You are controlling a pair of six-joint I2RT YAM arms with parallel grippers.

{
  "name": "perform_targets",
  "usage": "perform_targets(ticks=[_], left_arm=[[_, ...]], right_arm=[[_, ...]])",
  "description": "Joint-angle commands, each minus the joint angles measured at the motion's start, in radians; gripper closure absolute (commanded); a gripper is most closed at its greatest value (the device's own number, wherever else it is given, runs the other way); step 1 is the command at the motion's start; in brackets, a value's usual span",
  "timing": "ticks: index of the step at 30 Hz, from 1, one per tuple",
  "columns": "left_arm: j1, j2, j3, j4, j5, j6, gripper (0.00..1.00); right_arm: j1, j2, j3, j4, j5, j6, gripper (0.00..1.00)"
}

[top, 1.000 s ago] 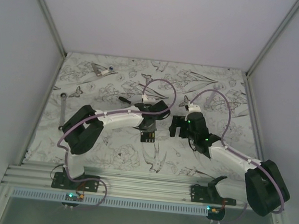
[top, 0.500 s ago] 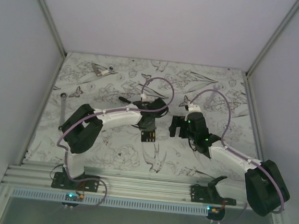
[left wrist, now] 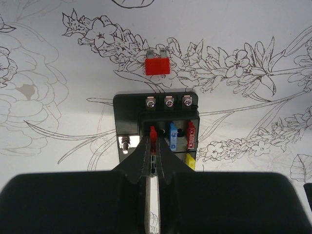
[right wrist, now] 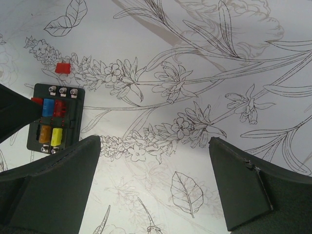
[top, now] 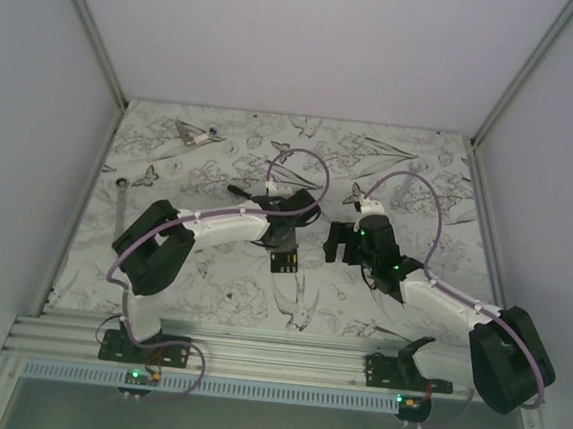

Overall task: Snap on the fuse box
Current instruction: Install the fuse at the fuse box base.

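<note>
The left tool [left wrist: 153,140] was pinched together on a red fuse [left wrist: 152,131] in the fuse box [left wrist: 127,111], which lay flat on the table [left wrist: 58,63] between the arms. The right tool [right wrist: 155,141] hung above the table with fingers wide apart, right of the box.

The small black, roughly square plastic fuse box [left wrist: 161,116] [right wrist: 56,119] is lying flat on the table, directly beneath the tips of the left gripper [left wrist: 153,139]. That gripper is pinching a red fuse [left wrist: 153,132] over the box's left-hand slot. Three silver screws are lining its far edge, and blue, red, orange and yellow fuses are sitting in its slots. It is lying off to the left of the right gripper [right wrist: 153,146], apart from its widely spread fingers.
</note>
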Motion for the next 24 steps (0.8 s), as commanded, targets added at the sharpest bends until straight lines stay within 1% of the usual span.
perform_targets(ticks=[1, 2, 5, 8, 11, 13, 17, 22, 24], left_arm=[[-0.007, 0.069, -0.033, -0.101, 0.041, 0.004, 1.0], [-0.005, 0.061, -0.036, -0.101, 0.039, 0.003, 1.0], [-0.003, 0.019, -0.041, -0.103, 0.021, 0.01, 0.88], [-0.003, -0.031, -0.041, -0.106, 0.002, 0.022, 0.82], [-0.003, -0.081, -0.043, -0.111, -0.012, 0.029, 0.8], [-0.003, -0.113, -0.047, -0.115, -0.02, 0.035, 0.77], [-0.002, -0.168, -0.06, -0.118, -0.032, 0.045, 0.73], [-0.001, -0.181, -0.059, -0.123, -0.009, 0.053, 0.71], [0.012, -0.19, -0.064, -0.123, 0.014, 0.058, 0.71]], right_arm=[[-0.007, -0.01, 0.005, 0.032, -0.009, -0.012, 0.0], [-0.008, -0.01, 0.004, 0.031, -0.009, -0.013, 0.0], [-0.007, -0.01, 0.004, 0.031, -0.009, -0.016, 0.0], [-0.008, -0.01, 0.005, 0.034, -0.012, -0.016, 0.0], [-0.008, -0.012, 0.005, 0.033, -0.014, -0.015, 0.0], [-0.007, -0.014, 0.005, 0.031, -0.017, -0.015, 0.0], [-0.008, -0.013, 0.005, 0.03, -0.024, -0.016, 0.0], [-0.007, -0.005, 0.011, 0.031, -0.037, -0.019, 0.0], [-0.006, 0.001, 0.015, 0.038, -0.068, -0.032, 0.0]])
